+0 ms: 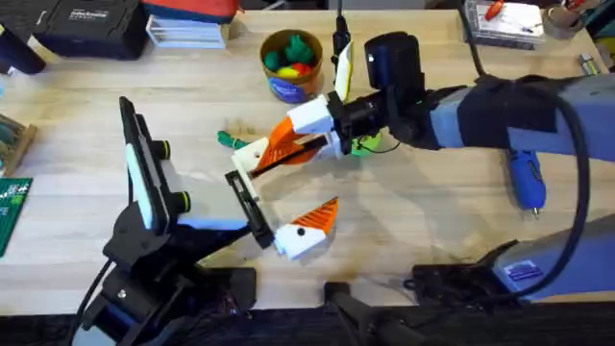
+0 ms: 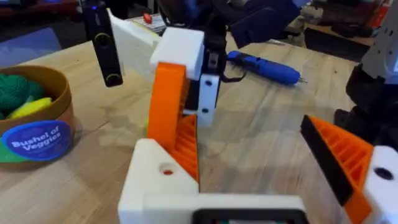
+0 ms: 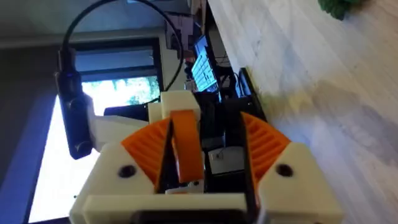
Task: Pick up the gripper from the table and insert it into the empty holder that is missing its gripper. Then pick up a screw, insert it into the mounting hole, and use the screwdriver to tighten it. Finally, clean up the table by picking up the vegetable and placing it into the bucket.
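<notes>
right end effector [image 1: 279, 152] pinching gripper [image 2: 171, 99] | left end effector [image 1: 288, 221] spread | bucket [image 2: 37, 140] label "Bushel of Veggies" | screwdriver [image 1: 526, 178] on surface [image 1: 404, 231]

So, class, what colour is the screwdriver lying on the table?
Blue. The screwdriver shows best in the left wrist view, lying on the wooden table.

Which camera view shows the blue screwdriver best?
The left wrist view: the screwdriver lies on the table beside the right arm. The overhead view also shows it, farther off, with its metal bit visible.
</notes>
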